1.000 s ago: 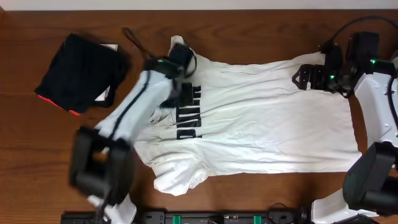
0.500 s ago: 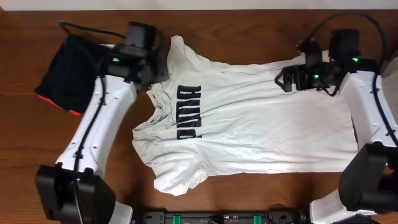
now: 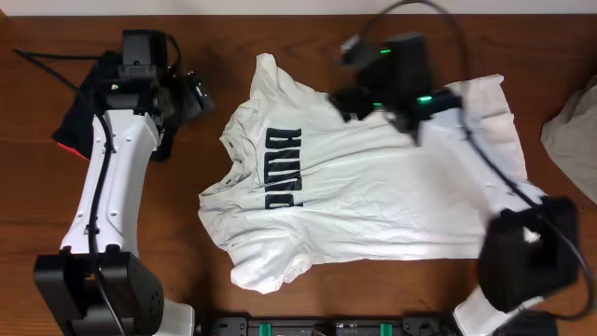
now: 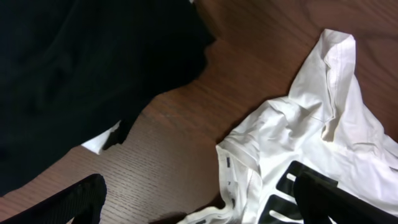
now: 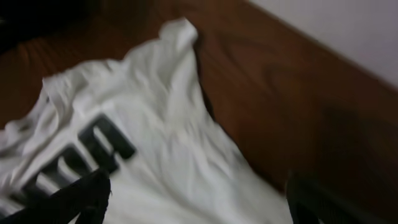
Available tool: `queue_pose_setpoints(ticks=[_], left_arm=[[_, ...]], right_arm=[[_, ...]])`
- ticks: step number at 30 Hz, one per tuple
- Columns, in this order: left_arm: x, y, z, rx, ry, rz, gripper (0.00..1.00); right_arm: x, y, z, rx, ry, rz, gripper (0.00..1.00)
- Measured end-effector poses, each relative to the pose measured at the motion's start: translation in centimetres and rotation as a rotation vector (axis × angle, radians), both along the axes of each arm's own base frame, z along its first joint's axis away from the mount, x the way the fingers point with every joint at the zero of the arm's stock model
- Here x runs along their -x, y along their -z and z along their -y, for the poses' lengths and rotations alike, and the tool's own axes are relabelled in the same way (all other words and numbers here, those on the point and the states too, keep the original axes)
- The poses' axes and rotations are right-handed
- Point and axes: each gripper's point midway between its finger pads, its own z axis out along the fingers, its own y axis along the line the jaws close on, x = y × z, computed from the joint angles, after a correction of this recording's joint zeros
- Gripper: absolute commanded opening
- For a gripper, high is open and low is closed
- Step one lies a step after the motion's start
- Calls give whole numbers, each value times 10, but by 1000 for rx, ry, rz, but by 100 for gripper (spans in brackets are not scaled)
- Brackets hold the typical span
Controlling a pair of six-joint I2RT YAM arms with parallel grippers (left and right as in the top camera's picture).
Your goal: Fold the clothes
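Two sets of jaws stand wide apart, and neither holds anything. On the left gripper (image 3: 193,95) we see both dark fingers (image 4: 74,199) at the lower corners of the wrist view, with bare wood and the shirt's collar between them. It hangs between the black garment (image 4: 74,62) and the upper sleeve of the white T-shirt (image 3: 392,196). The right gripper (image 3: 343,103) is spread over the shirt's upper shoulder area. Its wrist view is blurred, but it hangs clear of the cloth. The T-shirt lies open on the wooden table (image 3: 308,37) with its black lettering (image 3: 283,170) facing up and its collar toward the left arm. A grey cloth (image 3: 574,126) sits at the right edge.
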Motion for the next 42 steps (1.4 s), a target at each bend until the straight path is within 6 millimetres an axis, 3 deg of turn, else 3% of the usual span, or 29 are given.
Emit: queue_pose_setpoints(ticks=[6, 10, 14, 20, 31, 40, 42], left_arm=[[0, 0, 0, 0, 0, 0, 98], [0, 0, 0, 0, 0, 0, 98], [0, 0, 0, 0, 0, 0, 98], [0, 0, 0, 0, 0, 0, 98], [0, 0, 0, 0, 0, 0, 98], [0, 0, 0, 0, 1, 0, 98], [0, 0, 0, 0, 0, 0, 98]], right_arm=[[-7, 48, -72, 14, -74, 76, 76], [-8, 90, -96, 49, -81, 86, 75], [-21, 106, -95, 72, -30, 135, 74], [-38, 92, -91, 67, 34, 222, 67], [-38, 97, -89, 78, 40, 214, 66], [-22, 131, -97, 89, -5, 120, 66], [-21, 138, -97, 92, -8, 111, 60]])
